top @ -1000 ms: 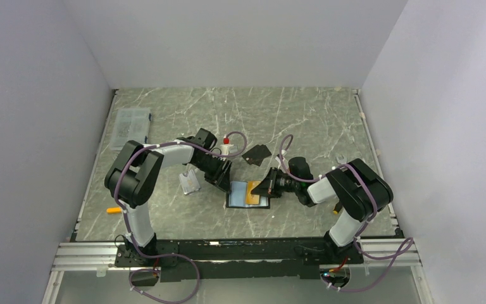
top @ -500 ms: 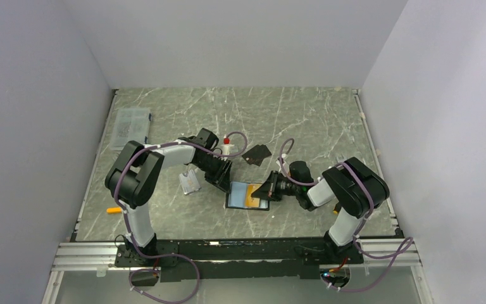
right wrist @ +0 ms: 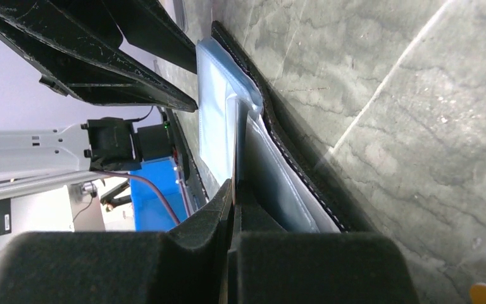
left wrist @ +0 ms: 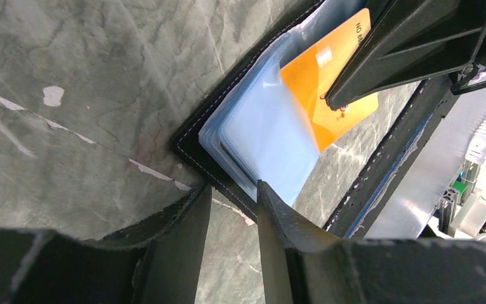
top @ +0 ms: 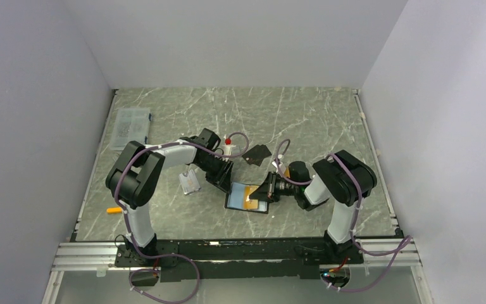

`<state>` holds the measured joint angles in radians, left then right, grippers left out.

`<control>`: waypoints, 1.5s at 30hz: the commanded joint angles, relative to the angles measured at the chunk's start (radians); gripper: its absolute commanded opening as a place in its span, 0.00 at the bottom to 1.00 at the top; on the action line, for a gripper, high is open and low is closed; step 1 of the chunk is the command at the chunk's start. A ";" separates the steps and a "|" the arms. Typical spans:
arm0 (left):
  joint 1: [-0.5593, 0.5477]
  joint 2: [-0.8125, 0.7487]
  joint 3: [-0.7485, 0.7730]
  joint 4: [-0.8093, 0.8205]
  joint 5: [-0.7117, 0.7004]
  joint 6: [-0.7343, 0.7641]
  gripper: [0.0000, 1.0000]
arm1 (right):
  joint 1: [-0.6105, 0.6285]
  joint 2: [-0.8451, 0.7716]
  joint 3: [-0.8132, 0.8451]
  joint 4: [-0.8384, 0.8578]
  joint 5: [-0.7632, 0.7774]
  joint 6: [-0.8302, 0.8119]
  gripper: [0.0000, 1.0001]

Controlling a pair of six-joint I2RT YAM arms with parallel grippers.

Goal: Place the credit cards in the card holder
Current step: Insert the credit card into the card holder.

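Orange card [left wrist: 329, 95] clamped in clenched right fingers [left wrist: 411, 57], pushed further across wallet [left wrist: 185, 142] than second ago, edge at clear pockets [left wrist: 259, 139]. Left fingers [left wrist: 183, 234] narrowed, still apart, at wallet corner. Insertion judged underway.

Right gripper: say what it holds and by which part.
The right gripper holds the orange card, fingers pinched on its outer edge; the opposite edge sits in the clear pockets of the wallet.

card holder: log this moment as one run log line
right fingers: shut on orange card | orange card: partly inside card holder | left fingers: astride card holder corner, grip unclear
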<state>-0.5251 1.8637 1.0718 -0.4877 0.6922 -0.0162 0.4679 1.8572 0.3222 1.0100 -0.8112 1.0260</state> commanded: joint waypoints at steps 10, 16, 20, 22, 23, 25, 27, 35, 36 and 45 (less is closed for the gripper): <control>-0.024 0.043 -0.027 -0.023 -0.100 0.032 0.41 | -0.010 -0.015 0.060 -0.193 0.012 -0.100 0.00; -0.023 0.034 -0.031 -0.022 -0.103 0.037 0.40 | -0.014 -0.030 0.023 -0.216 0.028 -0.107 0.00; -0.024 0.041 -0.027 -0.023 -0.096 0.035 0.40 | -0.014 -0.042 0.018 -0.217 0.020 -0.116 0.00; -0.023 0.044 -0.022 -0.025 -0.097 0.034 0.39 | -0.015 -0.042 0.016 -0.217 0.017 -0.112 0.00; -0.023 0.043 -0.022 -0.025 -0.097 0.035 0.39 | -0.016 -0.046 0.012 -0.212 0.019 -0.110 0.00; -0.024 0.040 -0.022 -0.026 -0.098 0.036 0.39 | -0.018 -0.054 0.003 -0.216 0.022 -0.113 0.00; -0.024 0.043 -0.022 -0.028 -0.097 0.037 0.39 | -0.020 -0.060 -0.011 -0.206 0.025 -0.110 0.00; -0.023 0.036 -0.029 -0.023 -0.101 0.041 0.38 | -0.024 -0.055 -0.022 -0.191 0.011 -0.109 0.00; -0.023 0.034 -0.031 -0.021 -0.100 0.041 0.38 | -0.024 -0.054 -0.019 -0.194 0.009 -0.110 0.00; -0.024 0.043 -0.027 -0.021 -0.094 0.040 0.37 | -0.024 0.004 0.034 -0.131 -0.024 -0.081 0.00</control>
<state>-0.5282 1.8633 1.0718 -0.4877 0.6846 -0.0151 0.4446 1.8256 0.3363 0.8684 -0.8562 0.9661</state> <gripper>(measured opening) 0.373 0.009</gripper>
